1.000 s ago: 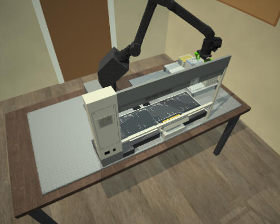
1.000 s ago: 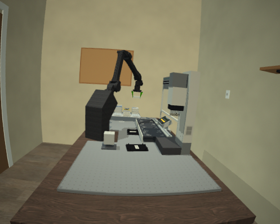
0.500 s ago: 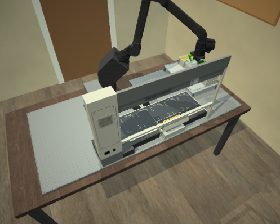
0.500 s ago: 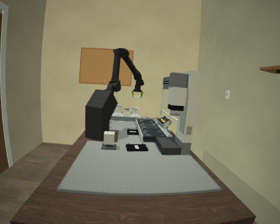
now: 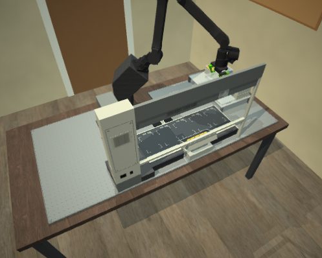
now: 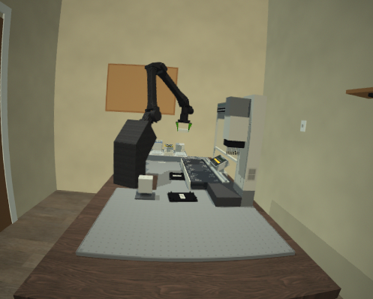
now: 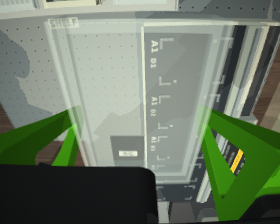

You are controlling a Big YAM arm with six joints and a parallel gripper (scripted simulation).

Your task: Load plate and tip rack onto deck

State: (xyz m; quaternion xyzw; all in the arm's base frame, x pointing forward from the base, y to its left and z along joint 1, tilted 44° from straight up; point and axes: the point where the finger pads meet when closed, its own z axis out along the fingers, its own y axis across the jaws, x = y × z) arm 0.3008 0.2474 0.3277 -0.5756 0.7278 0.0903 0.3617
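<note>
My gripper (image 5: 216, 69) hangs high over the far end of the table, near the shelf unit (image 5: 170, 90), and also shows in the exterior view (image 6: 183, 127). In the wrist view its green fingers are shut on the two long sides of a clear, see-through cover (image 7: 141, 90), which is level. Through the cover I see the dark deck with the engraved marks D1 (image 7: 152, 62) and D2 (image 7: 153, 112), and the SHELF label at the upper left. Several labware items stand on the shelf (image 6: 169, 147). I cannot pick out plate M06.
The deck (image 5: 183, 129) lies under the grey gantry beam (image 5: 199, 87), beside a cream tower (image 5: 118, 142). The arm's black base box (image 5: 129, 78) stands behind it. A white block on a stand (image 6: 145, 184) and a black nest (image 6: 182, 196) sit on the grey mat.
</note>
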